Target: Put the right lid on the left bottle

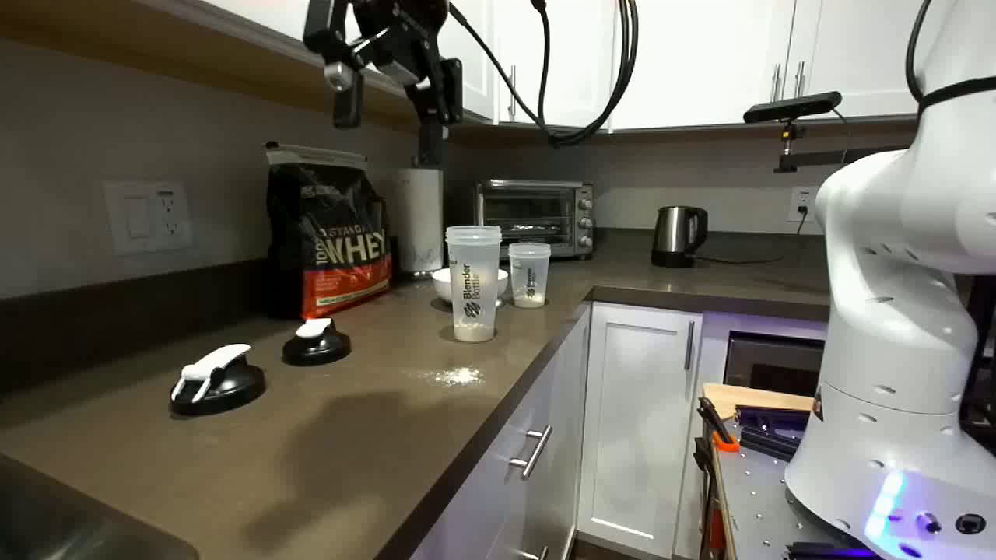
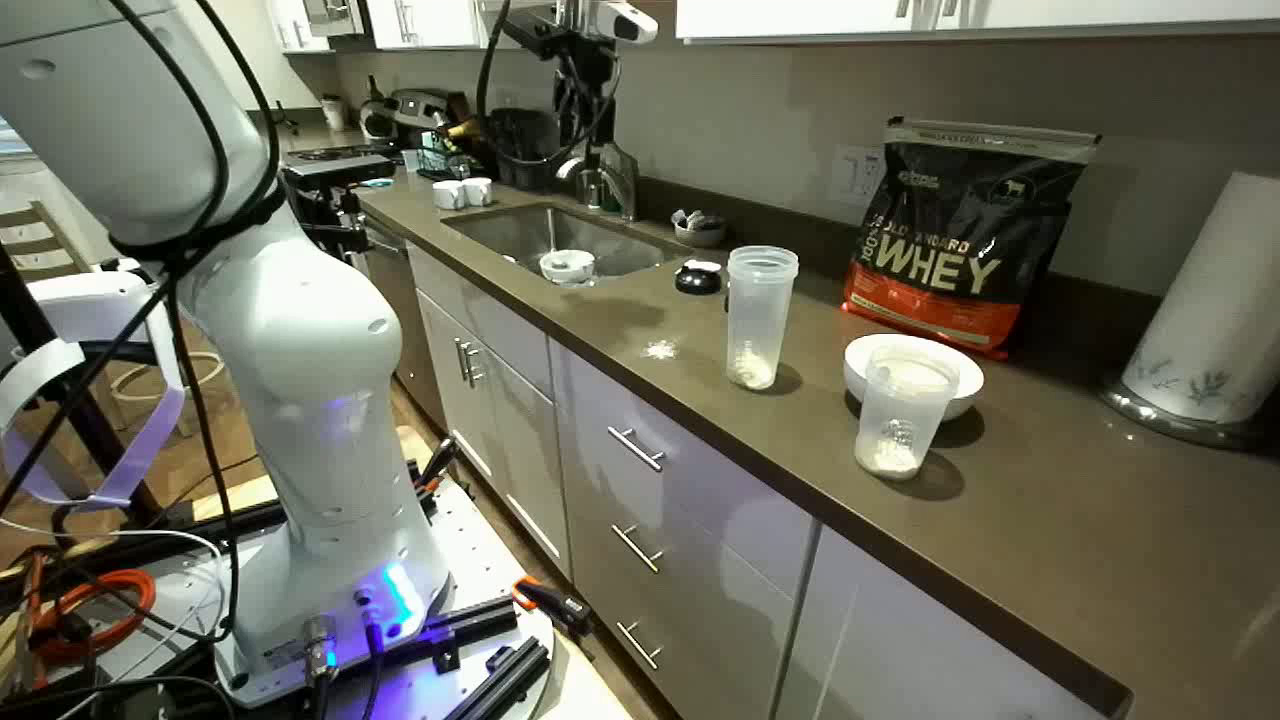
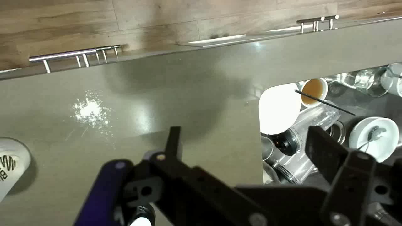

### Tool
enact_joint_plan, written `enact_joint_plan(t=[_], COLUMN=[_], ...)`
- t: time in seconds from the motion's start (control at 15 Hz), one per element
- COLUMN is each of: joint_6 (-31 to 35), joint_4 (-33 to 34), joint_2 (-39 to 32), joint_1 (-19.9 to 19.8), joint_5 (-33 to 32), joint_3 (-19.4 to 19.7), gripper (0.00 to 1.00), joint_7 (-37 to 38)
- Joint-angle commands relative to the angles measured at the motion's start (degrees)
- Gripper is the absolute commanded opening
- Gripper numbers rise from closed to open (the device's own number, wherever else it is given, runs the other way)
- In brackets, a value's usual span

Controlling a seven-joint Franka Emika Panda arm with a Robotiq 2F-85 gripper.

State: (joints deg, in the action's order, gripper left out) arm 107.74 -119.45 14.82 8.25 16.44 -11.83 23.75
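My gripper (image 3: 245, 135), black and hard-edged, hangs well above a smooth grey-brown counter (image 1: 389, 397), its two fingers spread wide; in the wrist view the counter and sink show between them.

The right lid (image 1: 315, 348) rests on the counter near the foot of a glossy black-and-red whey pouch (image 1: 327, 225): a round, shiny black disc with a domed middle and a white piece on top. Apart from it, closer to the sink (image 2: 620, 240), sits the left lid (image 1: 222, 385), likewise round, black and white-topped.

The left bottle (image 1: 477, 288) stands upright, tall and open-mouthed, in cloudy clear plastic that narrows toward the base, with dark lettering down its side. Pale powder fills its bottom. A shorter cup (image 2: 905, 410) of similar plastic, also upright with pale powder inside, stands by a smooth white bowl (image 2: 966, 394); whether the two touch, I cannot tell. Loose white powder (image 1: 459, 376) lies in a grainy patch on the counter near the left bottle.

In the wrist view, the sink holds a white mug (image 3: 324, 93) of amber-brown liquid (image 3: 313, 87), a round white dish (image 3: 361, 131) with a spoon (image 3: 376, 133) in it, and jumbled clear vessels (image 3: 367, 81).
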Motion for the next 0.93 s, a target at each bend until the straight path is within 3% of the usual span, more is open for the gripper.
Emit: enact_joint_plan(t=[0.0,0.4,0.87], joint_6=[-0.2,-0.2,7.6], joint_4=[0.2,0.2,-0.9], joint_2=[0.0,0.0,-5.7], joint_1=[0.0,0.0,0.9], joint_5=[0.0,0.0,-2.0], joint_3=[0.0,0.0,-3.9], gripper=[1.00,1.00,1.00], joint_7=[0.0,0.0,9.6])
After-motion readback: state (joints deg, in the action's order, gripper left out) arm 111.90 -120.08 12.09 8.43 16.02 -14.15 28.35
